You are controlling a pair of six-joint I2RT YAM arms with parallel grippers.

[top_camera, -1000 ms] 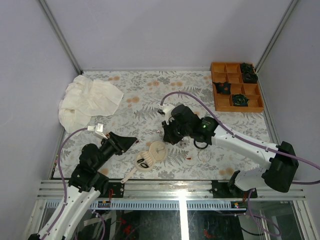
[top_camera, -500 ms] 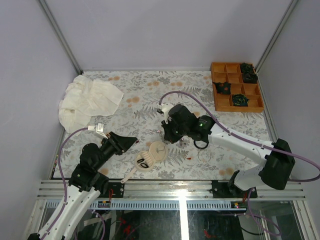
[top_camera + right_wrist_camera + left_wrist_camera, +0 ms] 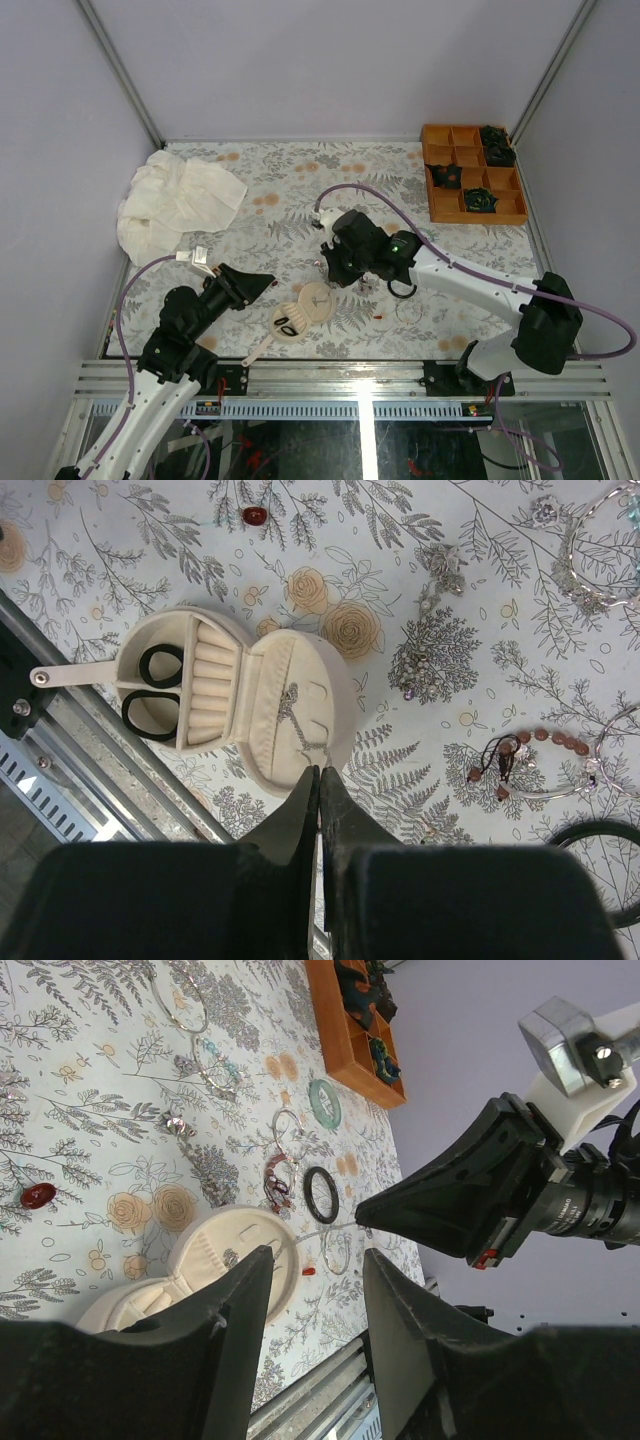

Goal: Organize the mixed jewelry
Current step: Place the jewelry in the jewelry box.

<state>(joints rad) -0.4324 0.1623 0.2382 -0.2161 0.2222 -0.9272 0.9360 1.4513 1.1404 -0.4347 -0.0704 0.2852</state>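
Observation:
The cream round jewelry box lies open near the table's front, with two black rings in its base. A thin silver chain lies across the box's padded lid. My right gripper is shut on the chain's end above the lid; it also shows in the top view. My left gripper is open and empty, hovering left of the box. Loose pieces lie nearby: a black ring, a green ring, a brown beaded bracelet, a red bead.
An orange compartment tray with dark pieces stands at the back right. A crumpled white cloth lies at the back left. A silver bracelet and a small charm lie beyond the box. The metal table edge runs close to the box.
My right gripper has shifted slightly left toward the box, still shut. The left arm has not moved.

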